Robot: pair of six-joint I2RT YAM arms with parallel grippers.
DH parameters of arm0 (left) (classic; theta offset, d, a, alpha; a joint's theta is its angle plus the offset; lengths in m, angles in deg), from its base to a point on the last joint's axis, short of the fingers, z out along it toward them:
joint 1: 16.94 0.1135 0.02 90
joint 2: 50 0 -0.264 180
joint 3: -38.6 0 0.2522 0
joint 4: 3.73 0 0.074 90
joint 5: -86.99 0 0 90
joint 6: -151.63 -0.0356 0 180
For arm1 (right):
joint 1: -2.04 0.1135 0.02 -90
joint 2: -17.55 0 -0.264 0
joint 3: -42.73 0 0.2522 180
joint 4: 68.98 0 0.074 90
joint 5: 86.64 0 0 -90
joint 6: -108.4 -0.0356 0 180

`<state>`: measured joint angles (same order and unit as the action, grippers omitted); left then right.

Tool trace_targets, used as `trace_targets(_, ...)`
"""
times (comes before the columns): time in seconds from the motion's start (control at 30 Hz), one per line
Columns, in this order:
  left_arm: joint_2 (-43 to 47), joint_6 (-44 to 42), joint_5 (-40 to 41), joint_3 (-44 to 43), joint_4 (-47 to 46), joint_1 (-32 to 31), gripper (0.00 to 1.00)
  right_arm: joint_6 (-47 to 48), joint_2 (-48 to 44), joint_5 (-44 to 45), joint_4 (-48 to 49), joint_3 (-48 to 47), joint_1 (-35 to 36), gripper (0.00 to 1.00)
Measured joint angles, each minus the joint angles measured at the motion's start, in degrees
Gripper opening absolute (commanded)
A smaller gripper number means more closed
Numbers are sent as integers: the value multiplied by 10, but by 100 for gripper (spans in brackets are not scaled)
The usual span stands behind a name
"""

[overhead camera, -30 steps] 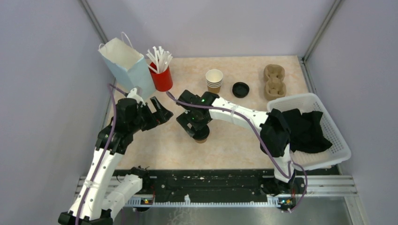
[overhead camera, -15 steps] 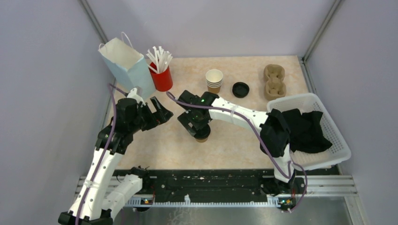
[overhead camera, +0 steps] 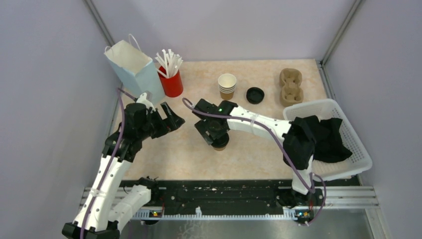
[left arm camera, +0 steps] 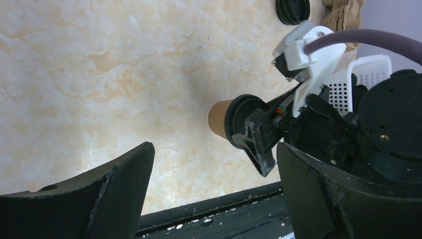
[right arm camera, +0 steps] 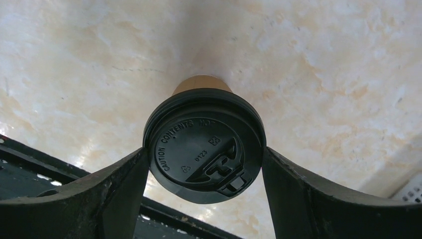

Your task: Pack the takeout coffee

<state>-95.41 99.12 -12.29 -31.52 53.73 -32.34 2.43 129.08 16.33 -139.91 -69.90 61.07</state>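
The takeout coffee (overhead camera: pixel 220 145), a brown paper cup with a black lid (right arm camera: pixel 204 152), is at the middle of the table. My right gripper (overhead camera: pixel 216 137) comes down over it, and both fingers press the lid's rim from either side in the right wrist view (right arm camera: pixel 204 162). I cannot tell whether the cup's base touches the table. My left gripper (overhead camera: pixel 171 118) is open and empty, to the left of the cup and apart from it. The left wrist view shows the cup (left arm camera: pixel 219 117) between and beyond its spread fingers (left arm camera: pixel 124 174).
A light blue paper bag (overhead camera: pixel 134 69) stands open at the back left, with a red cup of white straws (overhead camera: pixel 171 83) beside it. A stack of lidless cups (overhead camera: pixel 227 85), a loose black lid (overhead camera: pixel 255 95) and a cardboard carrier (overhead camera: pixel 291 85) are at the back. A white basket (overhead camera: pixel 318 103) of black cloth is on the right.
My right gripper has shifted a little to the right, and the cup has moved with it. The left arm has stayed in place.
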Motion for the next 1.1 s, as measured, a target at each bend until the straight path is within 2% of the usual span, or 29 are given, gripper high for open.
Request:
trace_targets(0.17,-2,0,-3,0,-1,0,98,-22,-86,24,13,112,-30,79)
trace_targets(0.37,-2,0,-12,4,-9,0,98,-53,-247,52,-1,285,-155,80)
trace_targets(0.5,-9,0,-21,14,-19,0,98,-66,-340,66,-23,356,-227,81)
trace_targets(0.63,-22,0,-31,20,-30,0,98,-75,-376,64,-30,379,-240,82)
trace_targets(0.9,-43,-2,-44,19,-40,0,98,-82,-375,54,-25,382,-240,91)
trace_targets(1.1,-49,-6,-46,0,-38,0,98,-83,-375,43,-27,381,-240,94)
